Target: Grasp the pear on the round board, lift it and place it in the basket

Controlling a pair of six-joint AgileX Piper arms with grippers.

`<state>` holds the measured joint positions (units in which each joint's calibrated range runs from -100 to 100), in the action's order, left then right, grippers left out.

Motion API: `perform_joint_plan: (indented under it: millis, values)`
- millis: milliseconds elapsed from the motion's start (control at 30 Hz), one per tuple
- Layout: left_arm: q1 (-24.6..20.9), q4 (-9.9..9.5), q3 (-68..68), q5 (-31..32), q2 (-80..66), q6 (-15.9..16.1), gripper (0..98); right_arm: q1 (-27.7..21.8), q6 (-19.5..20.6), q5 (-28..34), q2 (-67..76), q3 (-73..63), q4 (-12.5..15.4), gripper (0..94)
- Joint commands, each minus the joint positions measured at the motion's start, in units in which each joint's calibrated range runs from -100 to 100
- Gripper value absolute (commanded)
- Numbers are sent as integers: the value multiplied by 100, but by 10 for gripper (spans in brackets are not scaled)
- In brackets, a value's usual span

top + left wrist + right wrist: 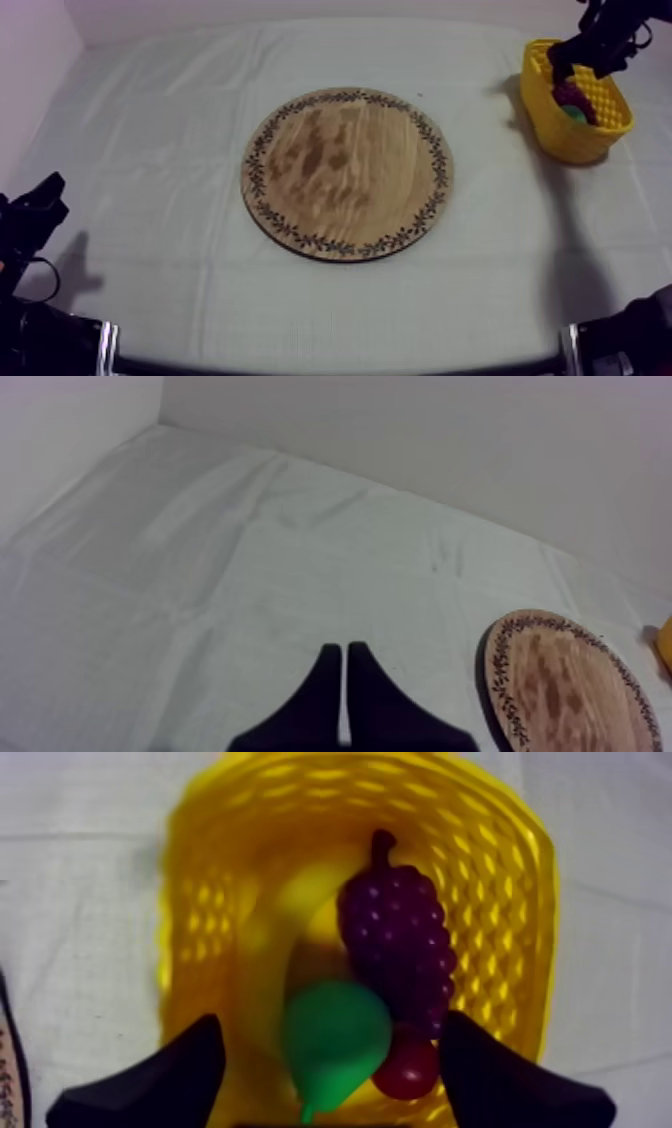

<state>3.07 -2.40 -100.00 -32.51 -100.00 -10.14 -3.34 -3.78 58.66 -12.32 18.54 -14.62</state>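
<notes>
Pear (335,1042), green, is inside the yellow basket (200,902), stem end toward the camera, beside a bunch of purple grapes (395,932) and a small red fruit (408,1064). The right claw (330,1022) hangs over the basket with its 2 black fingers spread wide, 1 at each side of the pear and clear of it, so it grips nothing. By this, the placing step looks done or all but done, and the next move calls only for lifting the right arm straight up out of the basket without catching the rim or the fruit. From above, the round wooden board (347,170) lies bare in the middle of the table, and the basket (570,135) stands at the far right with the right claw (565,65) above it and a speck of green inside. The left claw (45,195) rests low at the left, well apart from the board. Its own camera adds what the top view leaves unclear: its fingers (330,676) lie pressed together as a narrow wedge, holding nothing, well away from the board's patterned edge (500,676).
</notes>
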Motion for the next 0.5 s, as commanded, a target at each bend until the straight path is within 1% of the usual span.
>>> perform_joint_plan:
  millis: [0, 133, 300, 367, 467]
  values:
    - [1, -2, 0, 1, 0, 1, 1, 48, 3, -242, 513, 286, -41, 553]
    - [1, -2, 0, 1, 0, 1, 1, 192, 41, -766, 1720, 1047, -115, 510]
    - [1, -2, 0, 1, 0, 1, 1, 414, 105, -1217, 3469, 2131, -210, 474]
    - [1, -2, 0, 1, 0, 1, 1, 478, 86, -1430, 4155, 2602, -206, 462]
    - [1, -2, 0, 1, 0, 1, 1, 540, 8, -1791, 5141, 3355, -121, 440]
